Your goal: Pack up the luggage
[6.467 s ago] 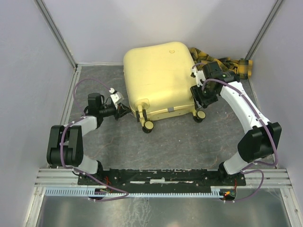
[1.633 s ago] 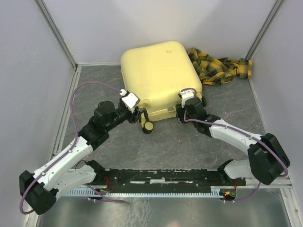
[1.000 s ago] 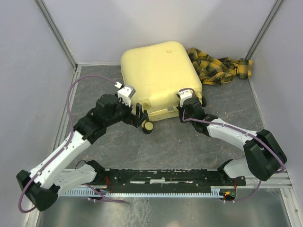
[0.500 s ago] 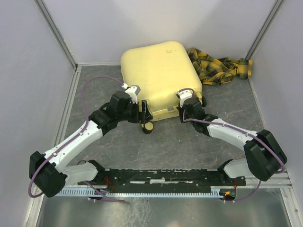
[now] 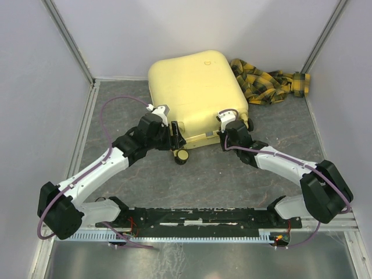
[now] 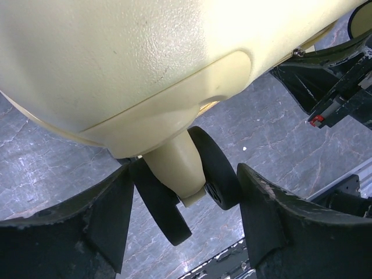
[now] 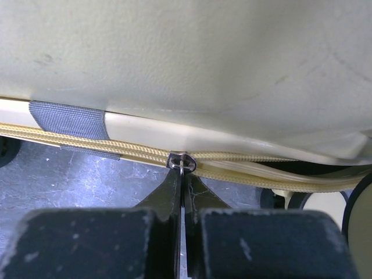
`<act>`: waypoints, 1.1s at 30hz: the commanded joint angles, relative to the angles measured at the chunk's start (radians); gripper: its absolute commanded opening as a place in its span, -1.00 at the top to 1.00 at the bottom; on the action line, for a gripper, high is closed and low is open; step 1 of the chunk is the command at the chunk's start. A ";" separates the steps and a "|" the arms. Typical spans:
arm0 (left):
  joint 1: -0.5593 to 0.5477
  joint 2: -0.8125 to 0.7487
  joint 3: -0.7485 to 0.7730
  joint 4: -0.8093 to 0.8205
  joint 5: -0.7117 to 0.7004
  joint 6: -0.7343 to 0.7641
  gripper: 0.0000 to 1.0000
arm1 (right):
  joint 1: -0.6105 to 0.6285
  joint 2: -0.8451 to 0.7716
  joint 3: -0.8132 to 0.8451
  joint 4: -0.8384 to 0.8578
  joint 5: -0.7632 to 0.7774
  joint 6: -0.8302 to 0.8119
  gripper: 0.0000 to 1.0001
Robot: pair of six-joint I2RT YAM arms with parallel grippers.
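Pale-yellow suitcase [image 5: 195, 90]: a hard shell with rounded corners, lying flat and closed on the grey table [image 5: 133, 186]. It sits toward the back, about midway across, with its wheeled end facing the arms.
Zip [image 7: 87, 148]: a yellow band running along the seam on the near side of the case. A small grey fabric tab [image 7: 67, 119] crosses the seam to the left of the slider.
Zip pull [image 7: 182, 162]: metal, on the seam toward the near right corner. It hangs down into the tips of the right gripper.
Right gripper [image 7: 182, 186]: its fingers are pressed together and pinch the zip pull. It sits low at the near right edge of the case, with the arm stretched out across the table.
Twin wheel [image 6: 216, 171]: two black discs on a yellow stem under the near left corner of the case.
Left gripper [image 6: 185, 180]: jaws apart, one finger on each side of the twin wheel. The finger on the left of the wrist view is close against one disc, and the other finger is close against its disc too.
Second wheel [image 5: 249, 124]: at the near right corner, just behind the right wrist.
Plaid cloth [image 5: 267, 84]: yellow and black, crumpled on the table at the back right. It lies just beside the case, and whether they touch is hard to tell.
Walls [image 5: 116, 35]: plain pale panels closing in the table on three sides.
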 commanded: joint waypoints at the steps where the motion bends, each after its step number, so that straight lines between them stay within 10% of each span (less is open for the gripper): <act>1: 0.015 0.006 -0.005 0.012 -0.050 -0.032 -0.25 | 0.001 -0.070 -0.001 0.041 0.058 -0.032 0.97; 13: 0.057 -0.020 -0.008 -0.049 -0.089 0.008 0.94 | -0.160 -0.166 -0.051 0.012 0.043 -0.123 0.97; 33: 0.108 -0.089 -0.035 -0.101 -0.163 0.115 0.95 | -0.441 -0.303 -0.136 -0.010 -0.072 -0.251 0.97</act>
